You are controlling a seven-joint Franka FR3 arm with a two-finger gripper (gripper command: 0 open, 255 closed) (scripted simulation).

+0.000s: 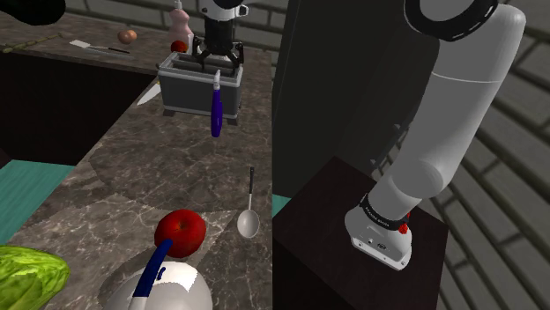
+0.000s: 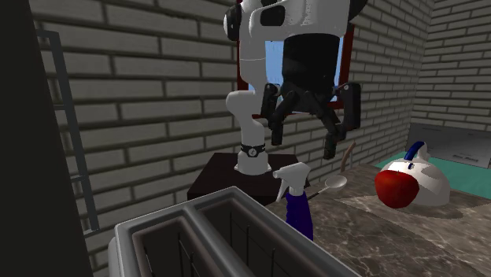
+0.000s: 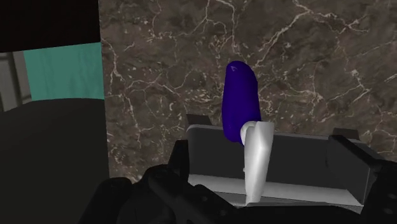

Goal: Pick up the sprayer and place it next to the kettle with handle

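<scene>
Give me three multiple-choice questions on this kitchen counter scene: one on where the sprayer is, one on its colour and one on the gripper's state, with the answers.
1. Where does the sprayer stand?
A) on the counter, beside the toaster
B) inside a toaster slot
C) on the floor

2. What colour is the sprayer's bottle?
A) red
B) green
C) dark blue

3. What state is the gripper in?
A) shut on the sprayer
B) open, above the sprayer
C) shut on nothing

Answers:
1 A, it stands upright on the marbled counter right by the grey toaster.
2 C, the body is dark blue under a white head.
3 B, the fingers stand apart and the sprayer below them is untouched.
</scene>
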